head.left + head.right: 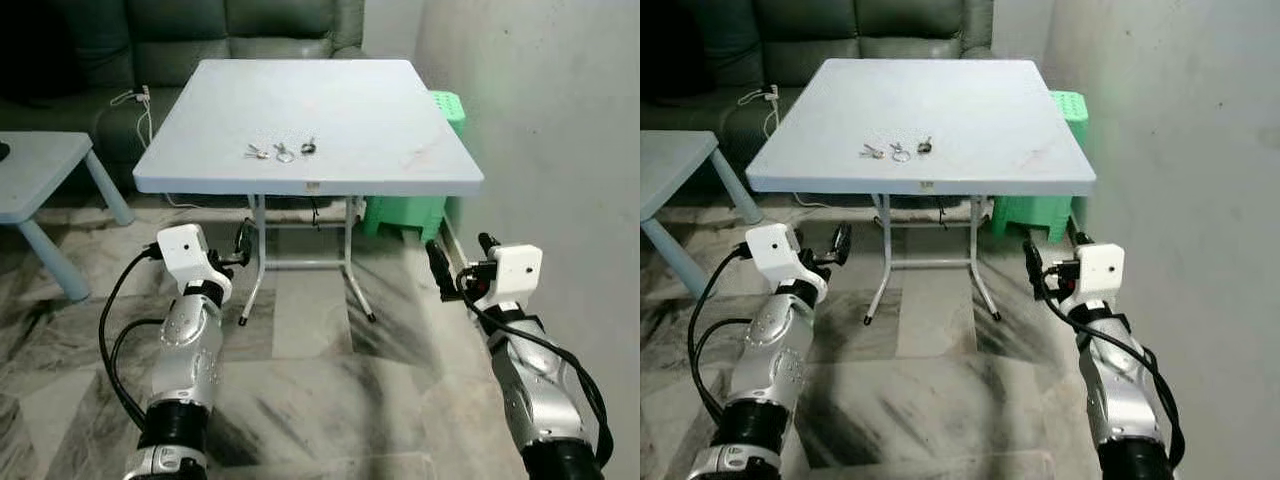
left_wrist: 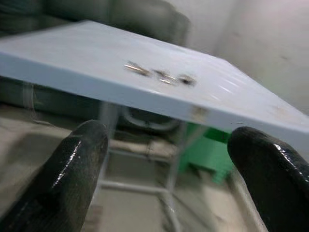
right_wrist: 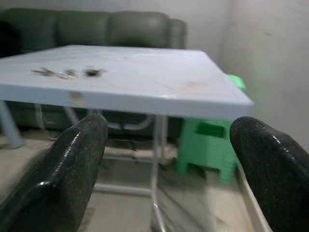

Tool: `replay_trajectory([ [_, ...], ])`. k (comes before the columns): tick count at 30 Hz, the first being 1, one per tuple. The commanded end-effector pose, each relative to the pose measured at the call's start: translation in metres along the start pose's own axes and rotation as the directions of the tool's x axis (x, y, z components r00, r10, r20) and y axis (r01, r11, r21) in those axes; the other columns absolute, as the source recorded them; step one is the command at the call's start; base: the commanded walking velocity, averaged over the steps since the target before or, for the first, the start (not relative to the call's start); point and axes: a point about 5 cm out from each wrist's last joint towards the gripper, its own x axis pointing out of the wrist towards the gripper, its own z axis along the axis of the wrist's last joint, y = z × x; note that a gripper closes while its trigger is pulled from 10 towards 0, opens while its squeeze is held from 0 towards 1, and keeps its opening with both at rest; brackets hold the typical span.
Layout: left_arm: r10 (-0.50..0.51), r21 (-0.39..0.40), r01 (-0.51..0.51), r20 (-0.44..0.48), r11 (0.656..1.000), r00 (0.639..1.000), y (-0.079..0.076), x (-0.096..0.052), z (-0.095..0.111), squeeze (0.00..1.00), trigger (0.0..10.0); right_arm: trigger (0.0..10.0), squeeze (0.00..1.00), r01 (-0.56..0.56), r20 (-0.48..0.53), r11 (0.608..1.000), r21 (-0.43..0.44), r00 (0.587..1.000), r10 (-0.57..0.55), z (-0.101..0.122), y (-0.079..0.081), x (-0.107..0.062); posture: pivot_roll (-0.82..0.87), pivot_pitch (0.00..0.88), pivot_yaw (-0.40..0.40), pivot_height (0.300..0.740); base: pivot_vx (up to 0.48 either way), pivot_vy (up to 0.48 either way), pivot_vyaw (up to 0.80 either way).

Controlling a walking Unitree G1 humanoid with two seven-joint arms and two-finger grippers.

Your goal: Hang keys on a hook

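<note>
Three small separate sets of silver metal keys lie flat on the pale blue square folding desk point(image 1: 400, 110), upper centre of frame, near the desk's front edge. Keys untouched, nothing holding them.

Left claw point(image 1: 244, 240) sits lower left, a little above the desk's front edge and short of it, black fingers point(image 2: 72, 169) spread apart, empty. Right claw point(image 1: 461, 262) lower right, also a little above desk level, beside the grey wall point(image 1: 560, 120), fingers point(image 3: 63, 169) apart, empty.

Green plastic stool point(image 1: 410, 210) under the desk's right side. Dark green sofa point(image 1: 250, 30) behind at top. Second pale blue low desk point(image 1: 40, 165) at left edge. Marbled tile floor point(image 1: 330, 400).
</note>
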Motion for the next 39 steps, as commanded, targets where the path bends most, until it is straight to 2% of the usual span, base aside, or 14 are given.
replay_trajectory([
  [1, 0.012, 0.021, -0.012, 0.014, 1.000, 1.000, 0.0063, 0.0021, 0.0061, 0.00, 10.0, 10.0, 0.00, -0.015, 0.014, 1.000, 0.011, 1.000, 0.015, 0.0034, 0.0041, 0.0031, -0.05, 0.000, -0.025, 0.740, 0.000, 0.480, 0.00],
  [17, 0.021, 0.008, -0.021, 0.014, 1.000, 1.000, 0.0064, 0.0014, 0.0054, 0.00, 10.0, 10.0, 0.00, -0.021, 0.013, 1.000, 0.011, 1.000, 0.020, 0.0032, 0.0050, 0.0034, -0.05, 0.000, -0.030, 0.740, 0.000, 0.465, 0.00],
  [21, 0.049, 0.021, -0.049, 0.005, 0.999, 0.999, 0.0075, 0.0001, 0.0035, 0.00, 10.0, 10.0, 0.00, -0.021, 0.013, 1.000, 0.012, 1.000, 0.021, 0.0033, 0.0053, 0.0031, -0.05, 0.000, -0.030, 0.740, 0.000, 0.000, 0.00],
  [39, 0.035, 0.010, -0.035, 0.023, 0.999, 0.999, 0.0071, -0.0029, 0.0048, 0.00, 10.0, 10.0, 0.00, -0.019, 0.011, 0.999, 0.036, 1.000, 0.018, 0.0027, 0.0056, 0.0026, -0.04, 0.000, -0.036, 0.740, 0.000, 0.000, 0.00],
])
